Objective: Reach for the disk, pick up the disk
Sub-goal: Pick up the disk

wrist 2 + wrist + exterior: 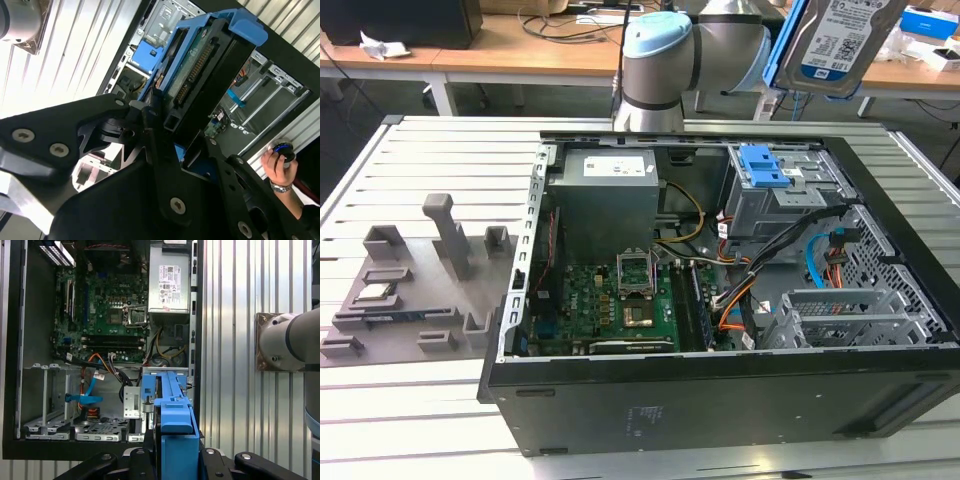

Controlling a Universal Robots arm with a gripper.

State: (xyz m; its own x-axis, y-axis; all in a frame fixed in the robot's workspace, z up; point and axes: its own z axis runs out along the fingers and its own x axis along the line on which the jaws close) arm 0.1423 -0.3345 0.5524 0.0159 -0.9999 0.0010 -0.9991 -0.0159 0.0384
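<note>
Tool [175, 131] closed tight on the disk [200, 75], black fingers [159, 165] pressing the blue bracket from both sides. In the exterior view the disk hangs in the air, label outward, well above the open computer case [720, 395], over the end holding the blue-latched drive cage [765, 165]. The case lies on the slatted metal desk [440, 140]. A person's hand [277, 161] shows beside the case.
</note>
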